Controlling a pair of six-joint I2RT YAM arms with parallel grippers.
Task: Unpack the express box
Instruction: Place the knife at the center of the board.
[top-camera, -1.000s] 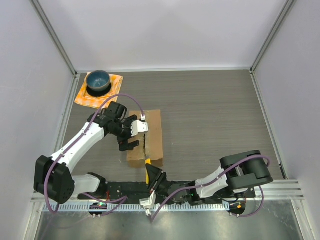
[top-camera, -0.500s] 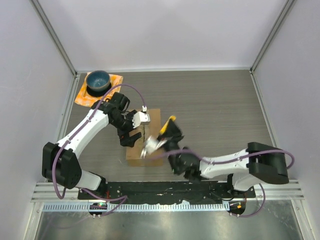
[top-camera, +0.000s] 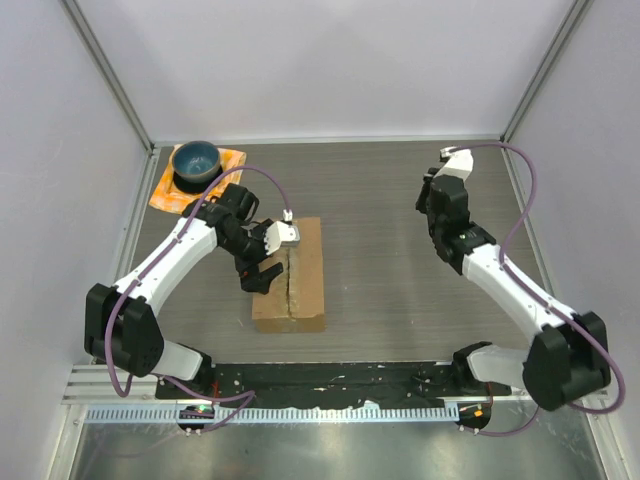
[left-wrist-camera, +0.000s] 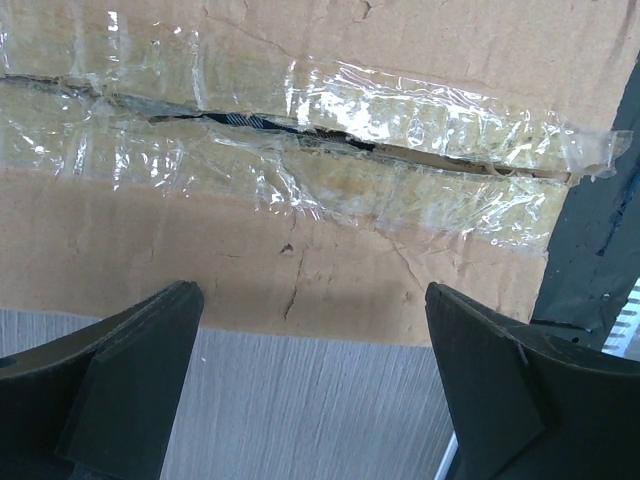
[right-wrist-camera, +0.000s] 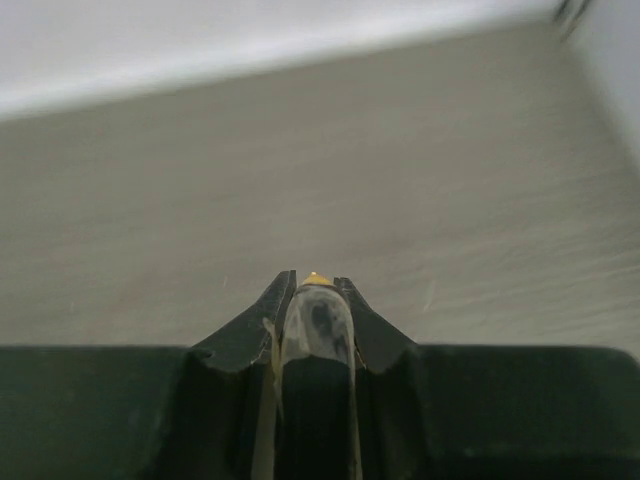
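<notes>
**Left tool wide at the box edge, right tool clamped on a slim object**

The left tool (left-wrist-camera: 310, 295) stood wide apart, its 2 fingers (left-wrist-camera: 130, 385) holding nothing. Just ahead of it lay the express box (left-wrist-camera: 400, 60), with the near edge of the carton running across the gap between the fingers. Bare table (left-wrist-camera: 320, 410) showed below them. Farther ahead of this tool, clear tape (left-wrist-camera: 330, 110) ran along the box's top seam. It was wrinkled and shiny, and a dark slit showed along part of the seam.

In the top view the box (top-camera: 305, 280) sat flat on the table with the left tool (top-camera: 262, 258) at its long side. An orange cloth (top-camera: 232, 160) carrying a blue bowl (top-camera: 195, 160) lay well apart from that tool, on the side away from the box.

The right tool (right-wrist-camera: 314, 285) was narrow, clamped on a slim yellow-tipped object (right-wrist-camera: 316, 320). Only table lay ahead of it, with the wall beyond. It was well apart from the box.
</notes>
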